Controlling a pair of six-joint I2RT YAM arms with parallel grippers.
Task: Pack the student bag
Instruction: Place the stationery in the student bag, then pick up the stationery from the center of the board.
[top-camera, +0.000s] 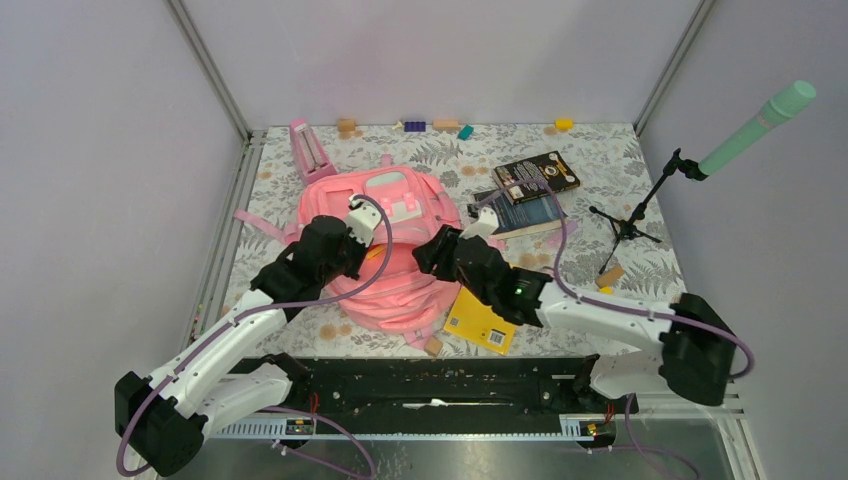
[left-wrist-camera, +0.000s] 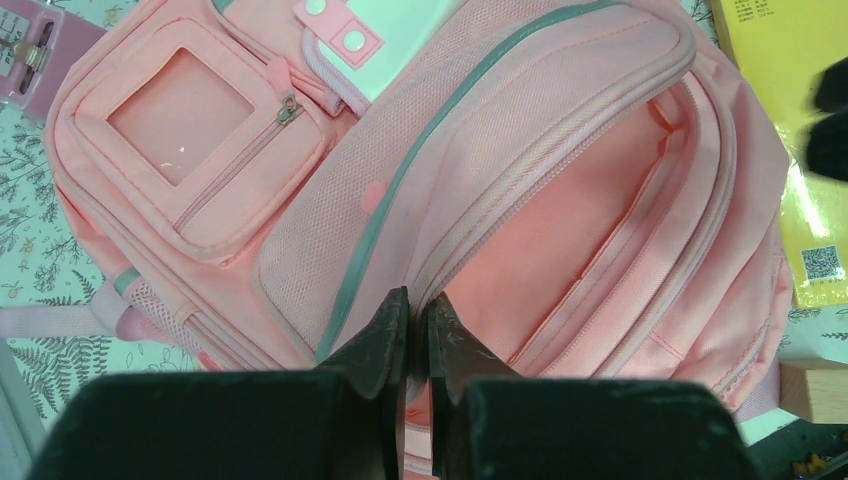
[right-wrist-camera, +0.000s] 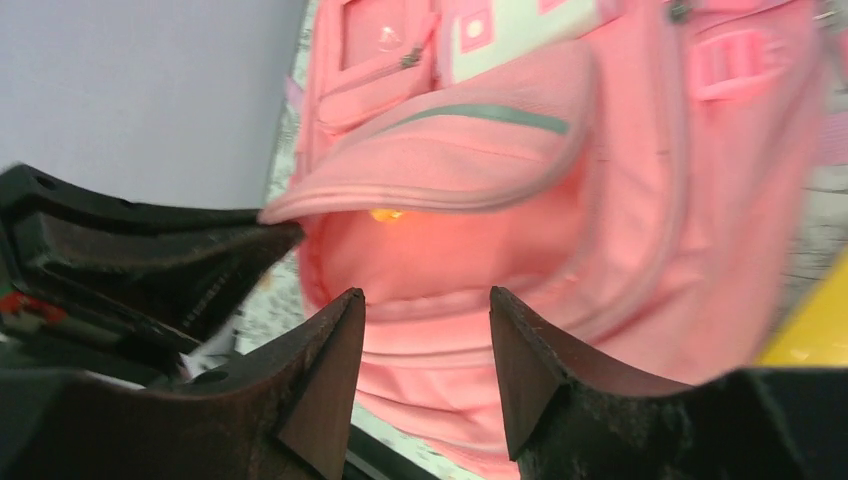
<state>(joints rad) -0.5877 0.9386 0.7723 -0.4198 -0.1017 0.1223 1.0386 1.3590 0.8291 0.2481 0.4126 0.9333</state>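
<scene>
Packing, at the stage of holding the mouth open. The student bag (top-camera: 400, 285) lies on its back at the left-centre of the table (top-camera: 620, 160), its opening facing the near edge.

Your left gripper (left-wrist-camera: 417, 305) is closed tight on the rim of the bag's upper flap and holds it raised, so the main compartment gapes. No book shows in the part of the interior in view.

Your right gripper (right-wrist-camera: 425, 295) hovers just before that opening, jaws roughly half apart with nothing between them.

The yellow book (top-camera: 480, 322) lies by the near edge, touching the bag's right side. Two dark books (top-camera: 535, 177) sit towards the far right corner.

The next move probably calls for your right arm to turn to the yellow book, take it by an edge and slide it under the raised flap. The left grip should not slacken meanwhile.
</scene>
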